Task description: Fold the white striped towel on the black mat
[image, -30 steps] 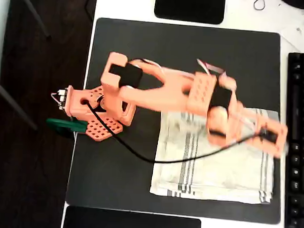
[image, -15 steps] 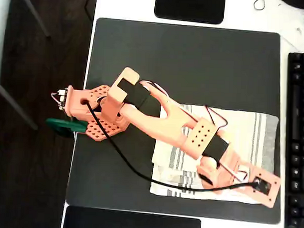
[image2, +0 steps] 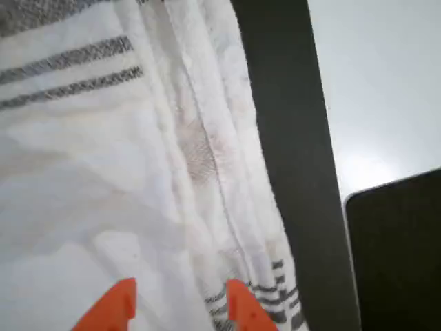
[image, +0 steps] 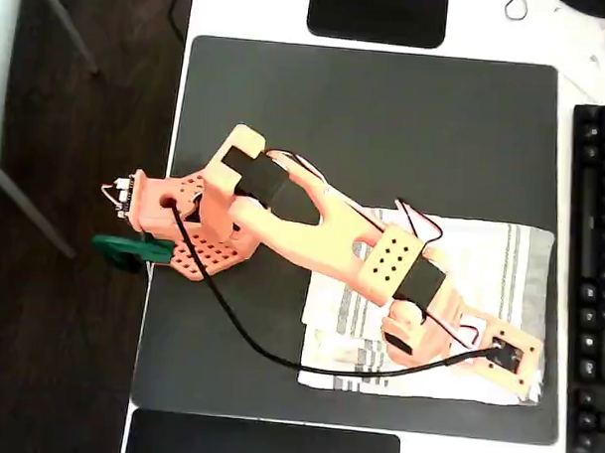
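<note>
The white striped towel (image: pixel 485 263) lies on the right half of the black mat (image: pixel 386 120), its grey stripes near the left and right ends. My orange arm reaches across it, and the gripper (image: pixel 513 367) is low over the towel's lower right corner. In the wrist view the two orange fingertips (image2: pixel 114 307) stand apart just above the cloth (image2: pixel 103 172), beside its layered hem and a striped corner. The gripper (image2: pixel 178 308) is open, with only flat towel showing between its fingers. The arm hides the middle of the towel in the overhead view.
A black keyboard (image: pixel 591 276) runs along the mat's right edge. Glossy black slabs lie at the top (image: pixel 377 15) and bottom (image: pixel 260 441) of the white table. The arm's base (image: pixel 183 222) sits at the mat's left edge. The wrist view shows a mat strip (image2: pixel 289 138) and white table (image2: pixel 379 83).
The arm swung from the towel's right edge down toward its lower right corner, then drew back slightly and lowered. The towel has stayed where it was.
</note>
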